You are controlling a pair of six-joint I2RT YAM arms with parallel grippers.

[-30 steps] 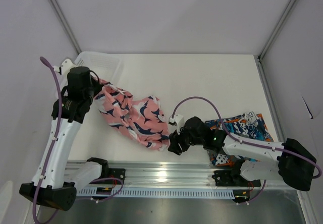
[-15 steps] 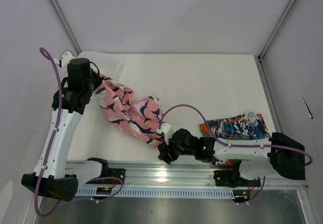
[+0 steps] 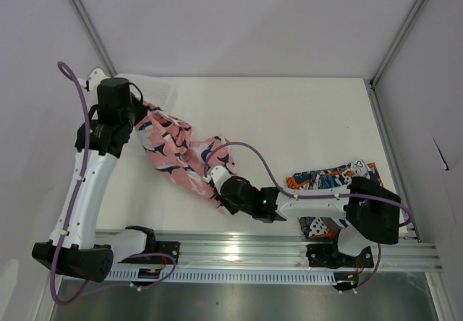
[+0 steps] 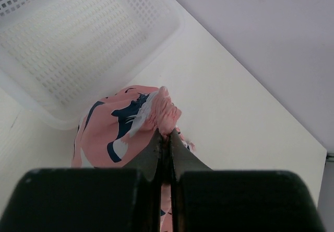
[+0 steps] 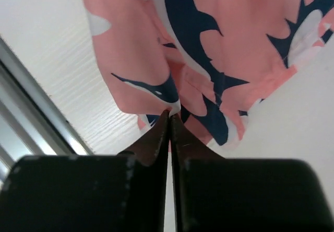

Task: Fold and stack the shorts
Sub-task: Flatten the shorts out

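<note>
Pink shorts [image 3: 177,155] span the frame's left side, one end clamped in the closed left fingers [image 4: 151,154], the near hem barely nipped by the closed right fingers [image 5: 154,138], a thin bite that any tug could slip.

The pink shorts [image 3: 177,151], left of centre in the top view, are salmon pink scattered with navy-and-white shapes. The printed shorts [image 3: 329,178], lower right, mix blue, orange, white and grey. The mesh basket [image 4: 78,38] is white and the table [image 3: 304,118] off-white. The left arm [image 3: 87,191] and right arm [image 3: 318,207] are white with black joints, and the cables [image 3: 235,144] are purple.
</note>
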